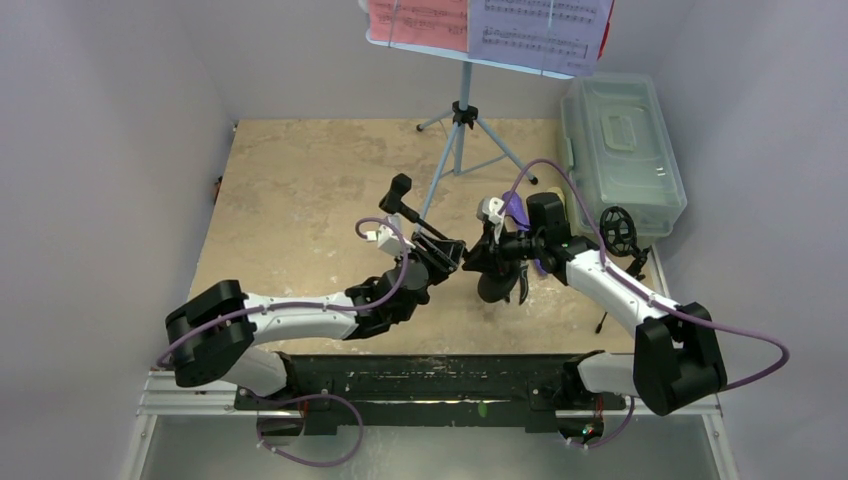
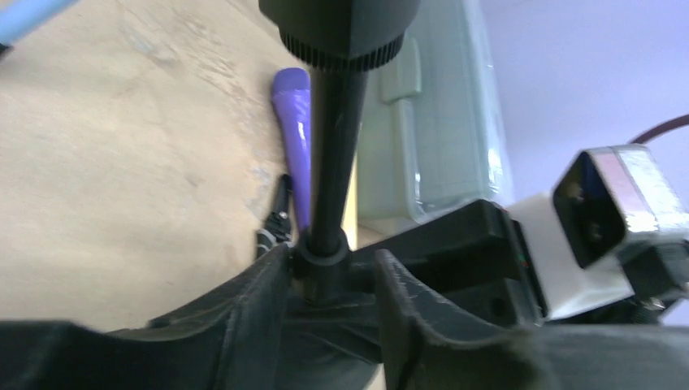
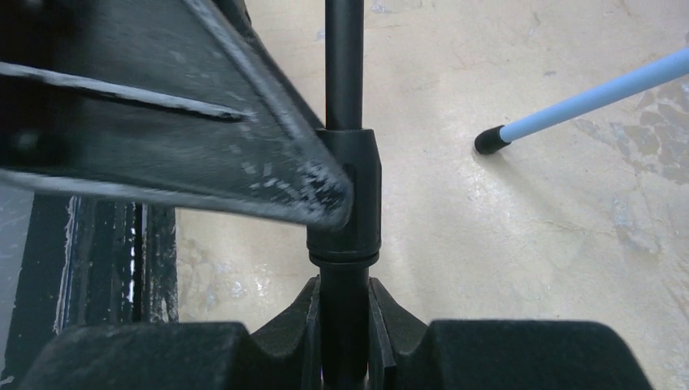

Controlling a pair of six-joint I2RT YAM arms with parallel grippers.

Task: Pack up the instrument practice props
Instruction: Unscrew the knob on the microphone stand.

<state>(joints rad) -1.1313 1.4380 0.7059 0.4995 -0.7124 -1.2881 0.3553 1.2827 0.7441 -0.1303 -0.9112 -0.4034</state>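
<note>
The black round-base pole hangs tilted above the table between my two grippers. Its round base is on the right gripper's side. My right gripper is shut on the pole's thin shaft just below a collar; from above, this gripper is mid-table. My left gripper stands open around the pole: the collar rests against the left finger, with a gap to the right finger. The purple microphone lies on the table beyond. The light-blue music desk stands at the back, holding red and light-purple pages.
The translucent grey-green box sits closed at the right rear, close to the purple microphone. A black round part on a thin stand is by the box's near corner. One light-blue leg of the stand reaches toward the grippers.
</note>
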